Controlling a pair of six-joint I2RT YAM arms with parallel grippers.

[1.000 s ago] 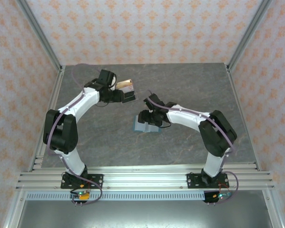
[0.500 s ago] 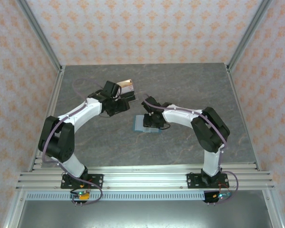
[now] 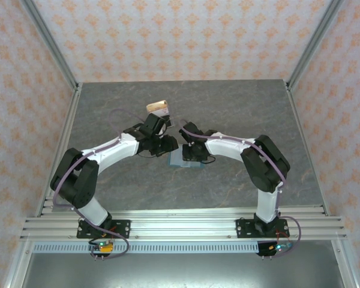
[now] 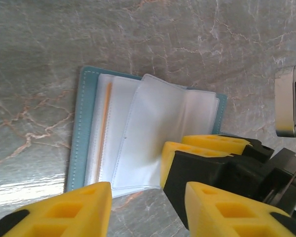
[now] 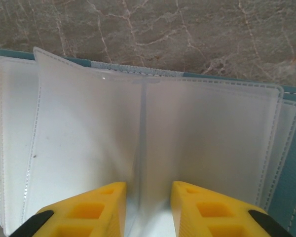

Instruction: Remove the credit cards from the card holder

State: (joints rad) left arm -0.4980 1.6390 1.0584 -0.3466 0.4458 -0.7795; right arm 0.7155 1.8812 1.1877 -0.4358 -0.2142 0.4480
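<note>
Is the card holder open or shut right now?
Open. The card holder lies spread flat on the table, clear sleeves fanned across both blue panels; an orange card edge shows in one sleeve.

We're seeing the table as a grey marble-look slab, smooth and semi-gloss; it's throwing a glare streak at the lower left of the left wrist view. We're reading the card holder cover as matt blue-grey leather-like material with pale stitching along the edge. Its sleeves are looking like soft, milky translucent plastic with a slight sheen and stitched seams. We're catching one credit card as a thin orange edge through a sleeve; we can't resolve its finish. The fingers of the left gripper and right gripper are showing as matt yellow moulded plastic with pocketed faces, on matt black plastic mounts. The frame rails are looking like bare brushed aluminium, and the walls like a matt, paper-like print.
</note>
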